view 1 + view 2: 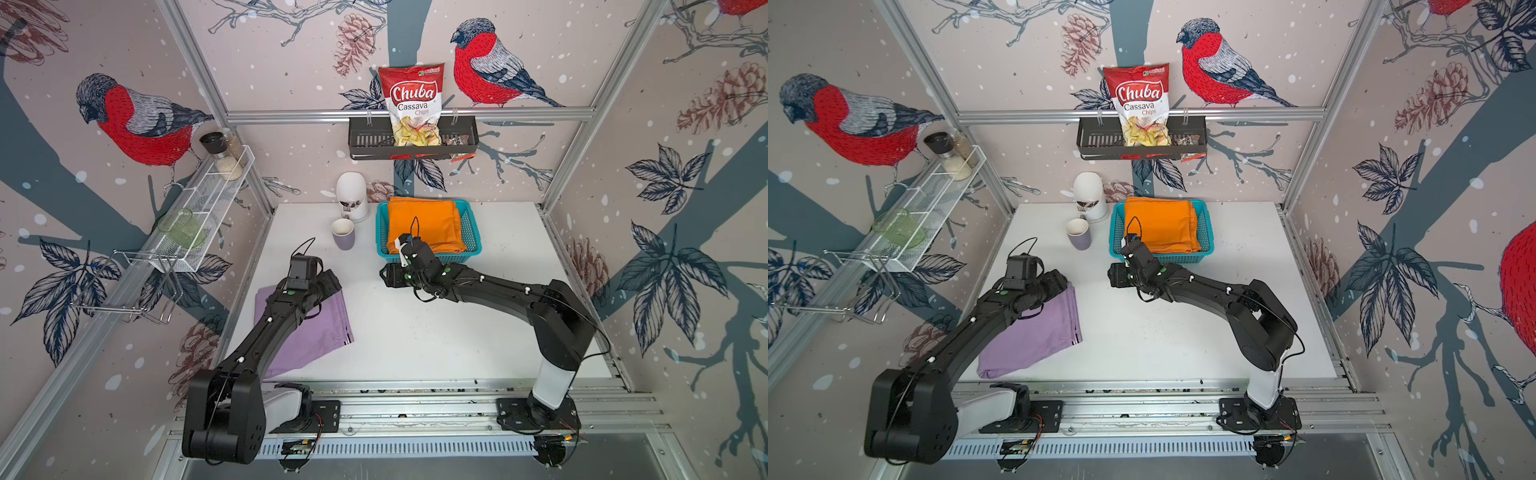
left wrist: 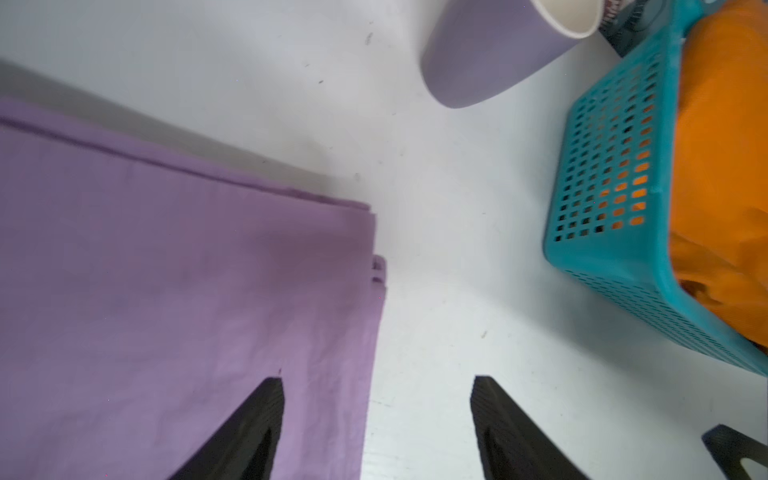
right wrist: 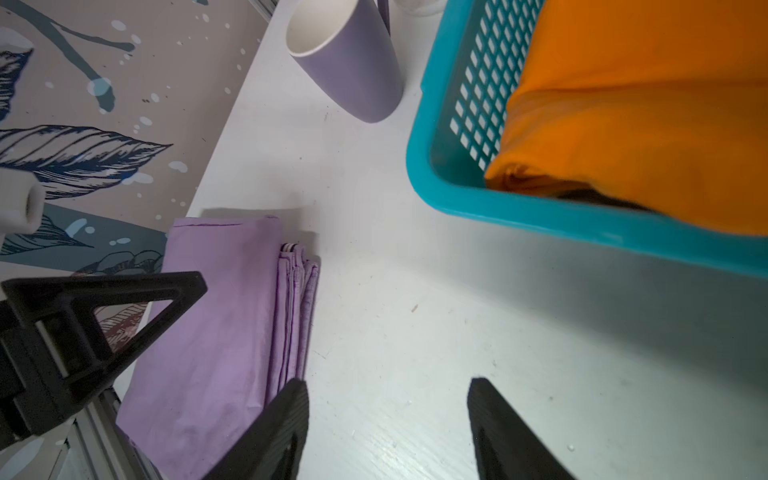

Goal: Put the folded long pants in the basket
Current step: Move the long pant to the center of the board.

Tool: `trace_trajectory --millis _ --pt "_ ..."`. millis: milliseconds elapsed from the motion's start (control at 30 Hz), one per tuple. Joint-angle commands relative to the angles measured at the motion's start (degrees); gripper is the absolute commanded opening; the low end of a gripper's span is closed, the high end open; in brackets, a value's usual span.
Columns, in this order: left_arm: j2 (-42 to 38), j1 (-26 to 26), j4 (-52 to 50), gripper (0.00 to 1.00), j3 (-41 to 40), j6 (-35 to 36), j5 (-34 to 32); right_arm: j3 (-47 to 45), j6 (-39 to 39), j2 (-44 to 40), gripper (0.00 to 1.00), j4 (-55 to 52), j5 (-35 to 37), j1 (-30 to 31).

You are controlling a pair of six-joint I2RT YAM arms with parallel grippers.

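Note:
The lilac long pants (image 1: 309, 332) (image 1: 1038, 332) lie folded flat on the table's left side. My left gripper (image 2: 376, 380) hovers open over their far corner. One fingertip (image 2: 272, 386) is above the cloth (image 2: 166, 291) and the other is above bare table. Orange long pants (image 1: 424, 224) (image 3: 644, 104) fill the turquoise basket (image 1: 472, 232) (image 3: 540, 216) at the back. My right gripper (image 3: 388, 380) (image 1: 384, 274) is open and empty, low over the table in front of the basket, and faces the lilac bundle (image 3: 216, 332).
A purple cup (image 1: 343, 235) and a white jug (image 1: 352, 195) stand left of the basket. A dark rack (image 1: 365, 141) holding a chips bag (image 1: 411, 95) hangs on the back wall. A white wire tray (image 1: 208, 208) runs along the left wall.

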Motion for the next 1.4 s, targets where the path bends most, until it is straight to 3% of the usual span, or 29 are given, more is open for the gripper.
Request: trace_trajectory --millis 0,33,100,133,167,367,667,1000,1067,1167,1367 --pt "-0.03 0.98 4.38 0.64 -3.27 -2.74 -0.51 -0.53 1.90 -0.13 0.66 1.86 -0.38 -0.53" --pt "0.95 1.01 3.98 0.54 -3.56 -2.88 0.22 -0.82 1.95 -0.39 0.66 1.39 -0.37 -0.83" --pt "3.84 1.09 3.42 0.15 -3.75 -2.63 2.78 -1.91 2.05 -1.45 0.66 0.32 -0.14 -1.95" --pt "5.05 1.08 3.36 0.04 -3.96 -2.73 3.69 -2.65 2.14 -2.20 0.67 -0.06 0.17 -2.37" --pt "6.35 1.03 3.31 0.00 -4.12 -2.93 4.42 -3.62 2.23 -3.13 0.66 -0.21 0.53 -2.99" --pt "11.71 -0.87 4.51 0.00 -4.78 -2.74 9.37 -11.31 4.15 -9.85 0.67 -0.53 0.33 -8.03" --pt "22.81 -16.97 9.00 0.00 3.86 -9.01 10.71 -20.10 7.01 -16.12 0.67 -0.10 -2.38 -11.50" --pt "35.99 -28.95 14.50 0.00 18.53 -19.25 12.97 -27.21 11.79 -16.19 0.67 5.64 -7.65 -11.67" --pt "36.49 -30.21 14.19 0.00 21.48 -20.23 12.66 -27.82 11.86 -15.74 0.68 6.68 -8.48 -11.67" --pt "33.88 -30.28 13.16 0.00 22.07 -19.98 10.98 -28.06 11.73 -14.63 0.83 7.96 -9.57 -11.59" --pt "27.65 -28.36 6.11 0.02 21.78 -14.36 8.68 -26.45 11.51 -9.59 0.86 10.78 -13.56 -11.85"
